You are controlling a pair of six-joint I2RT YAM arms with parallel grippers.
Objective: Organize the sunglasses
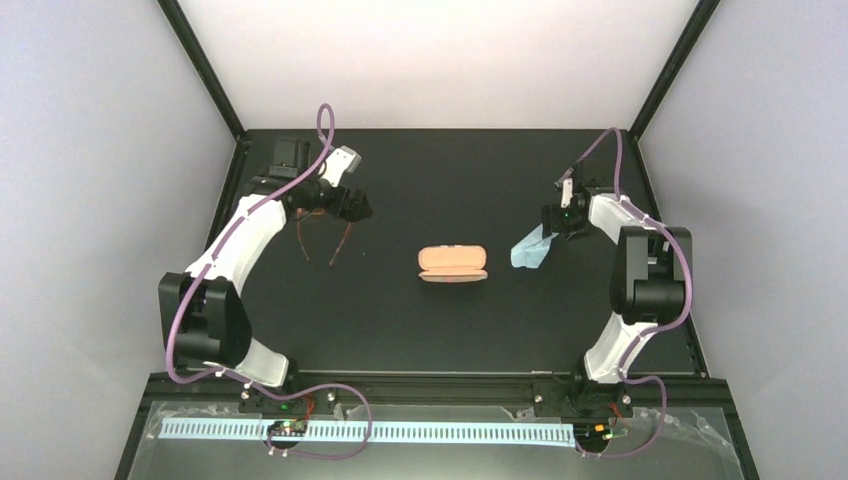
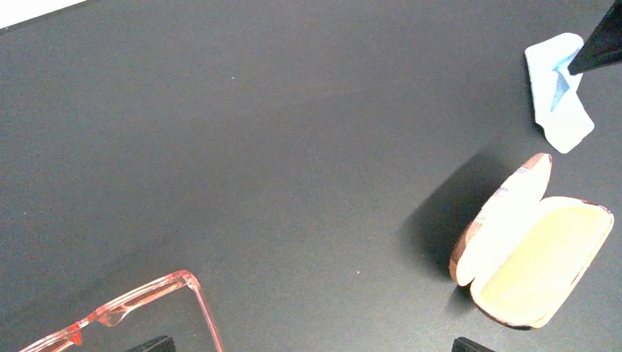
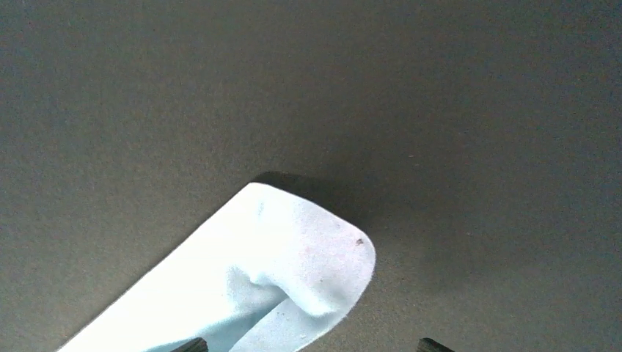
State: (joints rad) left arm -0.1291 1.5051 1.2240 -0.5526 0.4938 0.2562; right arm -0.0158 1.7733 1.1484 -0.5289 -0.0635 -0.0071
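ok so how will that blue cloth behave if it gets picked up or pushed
The cloth looks thin and soft, folded over with a creased edge, so it will probably droop and unfold when lifted. It seems very light, so a push would likely bunch it on the table rather than slide it cleanly. It does not look fragile.

A matte black table (image 1: 440,330) carries three things. Near its centre lies an oblong case (image 1: 453,264), hinged open, its pale cream lining facing up and a brown striped shell outside. At 3 o'clock from the case, near it but apart, lies a small light-blue cloth (image 1: 530,250), folded over on itself. At 9 o'clock, well apart from the case, rest the sunglasses (image 2: 158,287), with a translucent reddish frame and both temple arms unfolded, pointing toward 6 o'clock.
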